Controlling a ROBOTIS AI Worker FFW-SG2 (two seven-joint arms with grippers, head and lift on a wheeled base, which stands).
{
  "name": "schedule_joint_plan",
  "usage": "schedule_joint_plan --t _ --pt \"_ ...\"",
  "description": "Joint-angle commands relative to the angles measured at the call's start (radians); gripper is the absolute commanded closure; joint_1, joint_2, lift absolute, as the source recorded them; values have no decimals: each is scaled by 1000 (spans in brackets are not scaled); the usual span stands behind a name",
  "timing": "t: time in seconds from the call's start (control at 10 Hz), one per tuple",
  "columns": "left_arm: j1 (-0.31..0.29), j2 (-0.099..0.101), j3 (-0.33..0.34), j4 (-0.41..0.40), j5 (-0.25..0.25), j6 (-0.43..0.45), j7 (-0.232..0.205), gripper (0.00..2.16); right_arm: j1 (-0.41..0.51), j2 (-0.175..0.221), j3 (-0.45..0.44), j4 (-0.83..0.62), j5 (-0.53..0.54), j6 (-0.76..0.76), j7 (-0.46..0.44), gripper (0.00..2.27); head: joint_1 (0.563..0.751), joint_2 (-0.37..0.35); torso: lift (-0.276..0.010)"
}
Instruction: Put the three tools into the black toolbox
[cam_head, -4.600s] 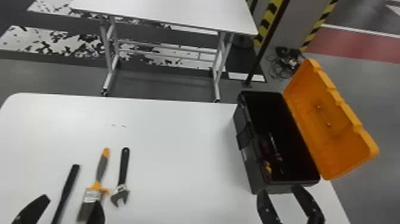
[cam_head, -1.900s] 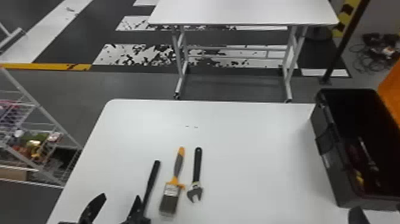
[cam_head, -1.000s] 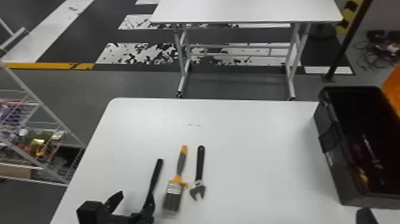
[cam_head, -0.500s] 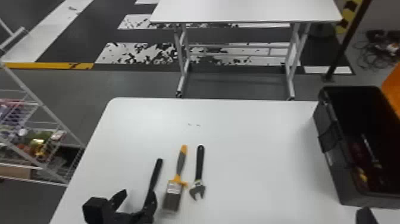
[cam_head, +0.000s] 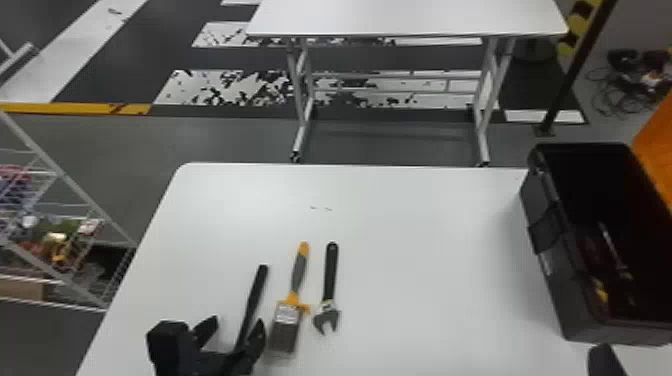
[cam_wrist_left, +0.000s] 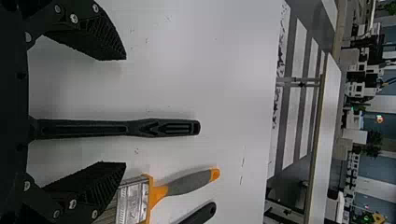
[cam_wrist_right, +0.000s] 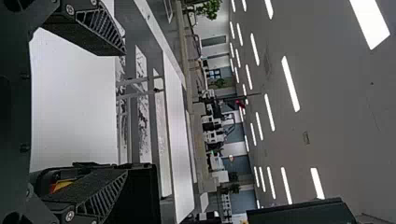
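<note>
My left gripper (cam_head: 232, 327) is low over the table's near left part, open, the black-handled tool (cam_head: 254, 300) lying between its fingers. In the left wrist view the black handle (cam_wrist_left: 163, 127) runs midway between the spread fingers of the gripper (cam_wrist_left: 125, 111), touching neither. To its right lie the paintbrush (cam_head: 298, 272) and the adjustable wrench (cam_head: 330, 280). The black toolbox (cam_head: 555, 280), lid open, stands on the right with some items inside. My right gripper (cam_head: 605, 362) is at the bottom right edge; in the right wrist view the gripper (cam_wrist_right: 125, 109) is open with nothing between its fingers.
The white table (cam_head: 425, 240) carries the tools and toolbox. The orange lid (cam_head: 657, 142) leans out at the far right. A wire rack (cam_head: 55, 225) stands beyond the table's left side, and a second white table (cam_head: 410, 17) stands behind.
The head view has swung left since the oldest frame. My left gripper has come to stand around the black-handled tool, shifting slightly right lately. The tools and toolbox lie as before.
</note>
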Motion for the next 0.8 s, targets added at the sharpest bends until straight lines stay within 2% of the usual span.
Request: schedule_joint_plan --t 0.0,0.1,0.2,0.3,0.5,0.6,0.7 --pt "-7 1 -11 -1 -2 15 -10 367 0 0 -2 0 0 0 0 107 695 89 -51" --pt "-9 1 -15 -4 -3 21 -15 795 0 0 -2 0 0 0 0 107 695 72 -51" --pt "-14 -1 -15 -9 0 64 -2 1487 0 0 -3 0 0 0 0 107 695 64 -51" --pt "-15 -1 -15 -12 12 86 10 1895 0 0 -3 0 2 0 0 107 695 58 -51" --pt "-15 -1 -15 -15 28 89 18 1919 -3 0 -3 0 2 3 0 107 695 62 -51" --pt "-9 -2 -14 -24 43 86 19 2142 -5 0 -3 0 2 6 0 107 695 63 -51" --pt "0 -4 -15 -44 46 86 19 2142 -5 0 -2 0 2 6 0 107 695 63 -51"
